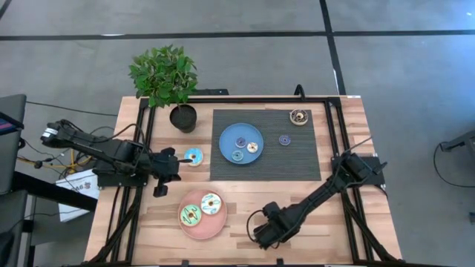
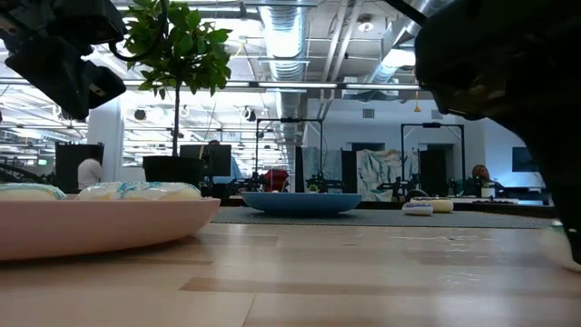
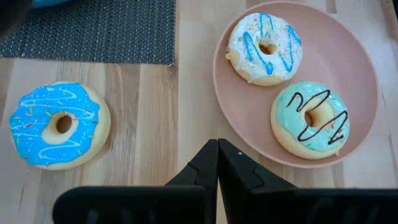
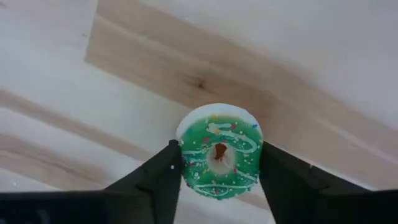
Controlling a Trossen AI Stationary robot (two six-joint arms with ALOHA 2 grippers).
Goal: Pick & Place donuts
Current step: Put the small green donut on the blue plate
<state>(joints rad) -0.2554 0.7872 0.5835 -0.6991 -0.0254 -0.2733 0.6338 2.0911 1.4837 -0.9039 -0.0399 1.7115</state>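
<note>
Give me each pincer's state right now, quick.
Left pincer: closed, empty, beside the pink plate.
Right pincer: fingers on both sides of the mini green donut, closing on it.

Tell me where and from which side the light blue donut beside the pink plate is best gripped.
From straight above, across its outer rim: the light blue donut lies flat, icing up, on bare wood, clear of the pink plate and the mat, so opposite sides are free for the fingers.

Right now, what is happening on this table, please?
The right hand is low over the bare wood at the table's near edge, its two fingers on either side of a small green-iced toy donut. The left hand, shut and empty, hovers between the light blue iced donut and the pink plate.
</note>
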